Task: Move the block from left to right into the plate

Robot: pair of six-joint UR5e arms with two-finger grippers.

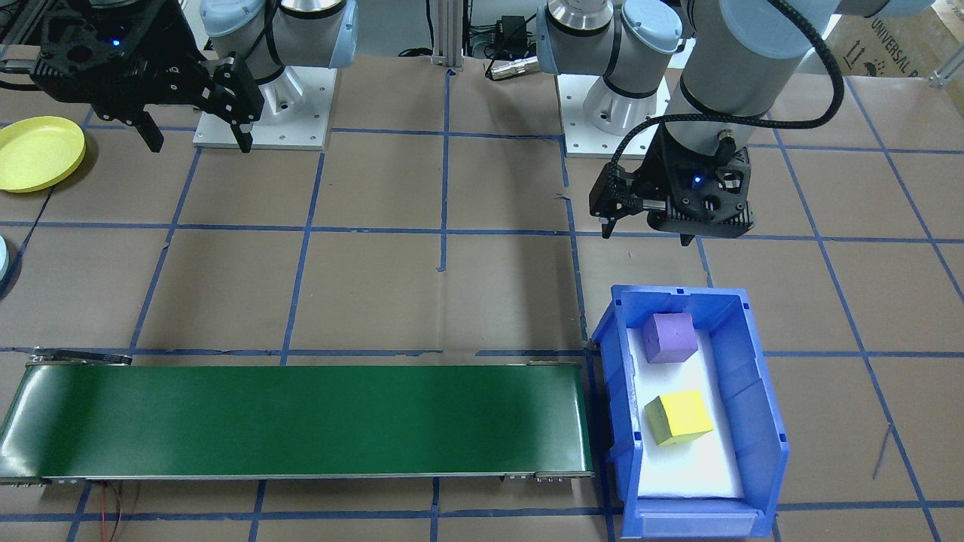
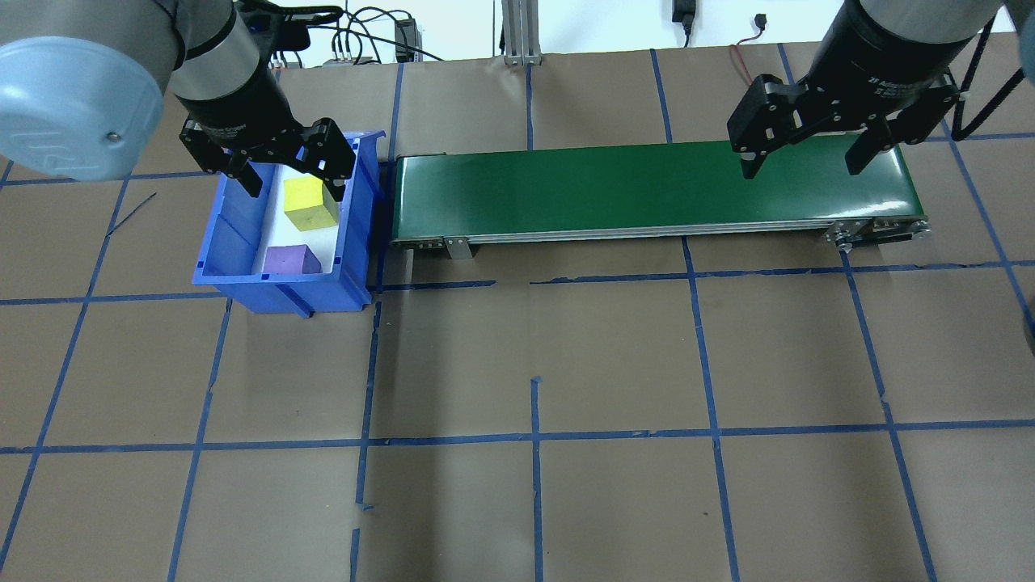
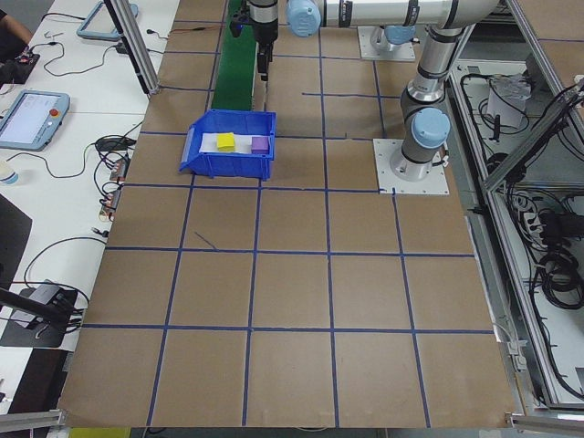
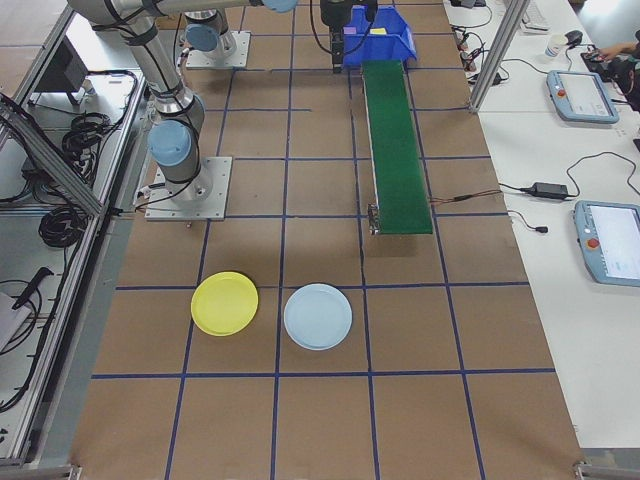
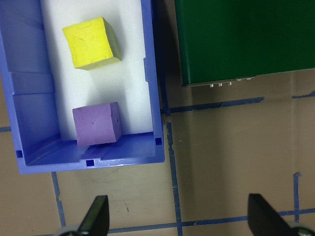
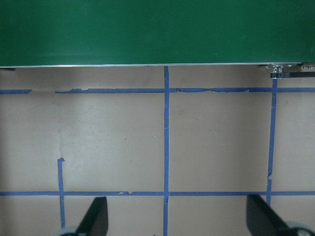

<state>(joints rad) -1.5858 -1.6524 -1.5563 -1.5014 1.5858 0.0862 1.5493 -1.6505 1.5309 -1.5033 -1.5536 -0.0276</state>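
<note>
A yellow block [image 1: 680, 416] and a purple block [image 1: 670, 337] lie in a blue bin [image 1: 761, 391] at the green conveyor's end. In the left wrist view the purple block [image 5: 97, 124] sits by the bin's near wall [image 5: 152, 73] and the yellow block [image 5: 91, 43] beyond it. My left gripper [image 1: 648, 233] hovers open and empty above the bin's robot-side end. My right gripper [image 1: 199, 143] hangs open and empty near the belt's other end, beside a yellow plate [image 1: 38, 153]. A light blue plate [image 4: 318, 316] lies next to the yellow plate [image 4: 225, 303].
A long green conveyor belt [image 2: 647, 186] runs across the table from the bin [image 2: 275, 291] toward my right gripper [image 2: 800, 168]. Brown paper with blue tape lines covers the table. Both arm bases stand on white plates at the robot's side.
</note>
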